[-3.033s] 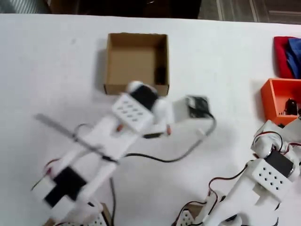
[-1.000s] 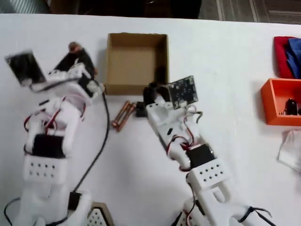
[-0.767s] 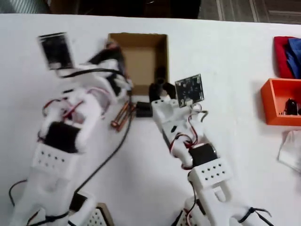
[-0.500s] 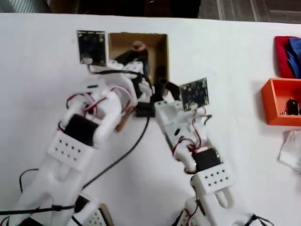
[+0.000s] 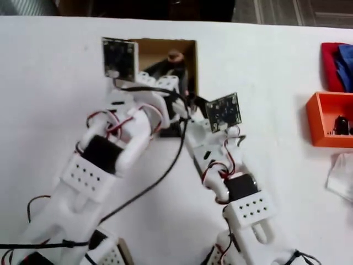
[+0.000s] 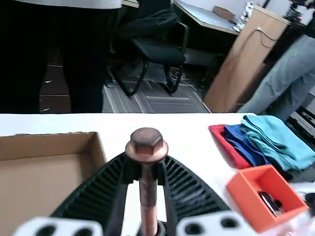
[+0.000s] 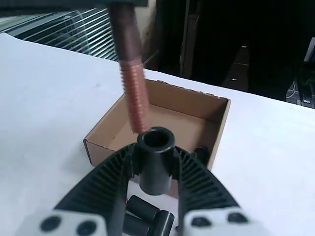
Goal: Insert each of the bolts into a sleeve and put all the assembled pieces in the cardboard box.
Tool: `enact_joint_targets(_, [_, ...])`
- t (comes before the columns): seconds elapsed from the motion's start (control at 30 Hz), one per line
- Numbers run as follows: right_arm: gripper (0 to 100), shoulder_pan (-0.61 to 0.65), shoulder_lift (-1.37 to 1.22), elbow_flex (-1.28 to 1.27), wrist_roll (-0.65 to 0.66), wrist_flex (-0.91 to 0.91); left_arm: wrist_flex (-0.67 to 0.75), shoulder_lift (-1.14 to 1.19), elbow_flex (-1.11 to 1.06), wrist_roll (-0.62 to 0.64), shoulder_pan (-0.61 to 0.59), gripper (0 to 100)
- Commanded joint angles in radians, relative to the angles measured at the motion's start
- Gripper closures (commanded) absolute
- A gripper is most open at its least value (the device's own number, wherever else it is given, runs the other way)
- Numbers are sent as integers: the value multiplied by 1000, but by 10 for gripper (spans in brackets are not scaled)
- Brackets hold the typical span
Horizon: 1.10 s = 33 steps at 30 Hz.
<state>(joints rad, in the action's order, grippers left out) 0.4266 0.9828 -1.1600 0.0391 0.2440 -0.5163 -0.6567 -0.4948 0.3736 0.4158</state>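
Swinging in from the cardboard box's (image 5: 157, 49) 9 o'clock side, left gripper (image 6: 145, 164), clamping the bolt (image 6: 146, 147), now meets the sleeve (image 7: 156, 172) clenched upright by right gripper (image 7: 155, 151) at 5 o'clock; insertion appears imminent.

Tip of bolt (image 7: 132, 73) beside sleeve (image 7: 155, 162) rim — cardboard box (image 7: 189, 101) just behind, on table (image 7: 49, 88)

High cam: fixed, looking down on the desk (image 5: 276, 66), cardboard box (image 5: 193, 55) near the far edge. Left wrist cam: tight behind the left end effector (image 6: 146, 164) and bolt (image 6: 147, 184), facing level out over the desk. Right wrist cam: tight behind the right end effector (image 7: 155, 152) and sleeve (image 7: 155, 169), angled down at the box. All three share the box; right wrist also catches the bolt.
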Motion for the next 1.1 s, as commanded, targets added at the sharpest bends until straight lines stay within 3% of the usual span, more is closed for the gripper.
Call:
enact_joint_targets(0.0, [976,-12,41,9,9,-27,31,-3,54,-5,34,976])
enact_joint_targets(0.37, [976,-12,48,9,9,-25,31,57,59,-8,28,976])
enact_joint_targets(0.53, [976,-13,47,9,9,-25,31,83,59,-89,29,976])
enact_joint_targets(0.83, [976,-13,45,11,9,-25,20,86,48,-129,31,976])
enact_joint_targets(1.07, [976,-25,47,11,9,-25,-103,81,50,-126,35,976])
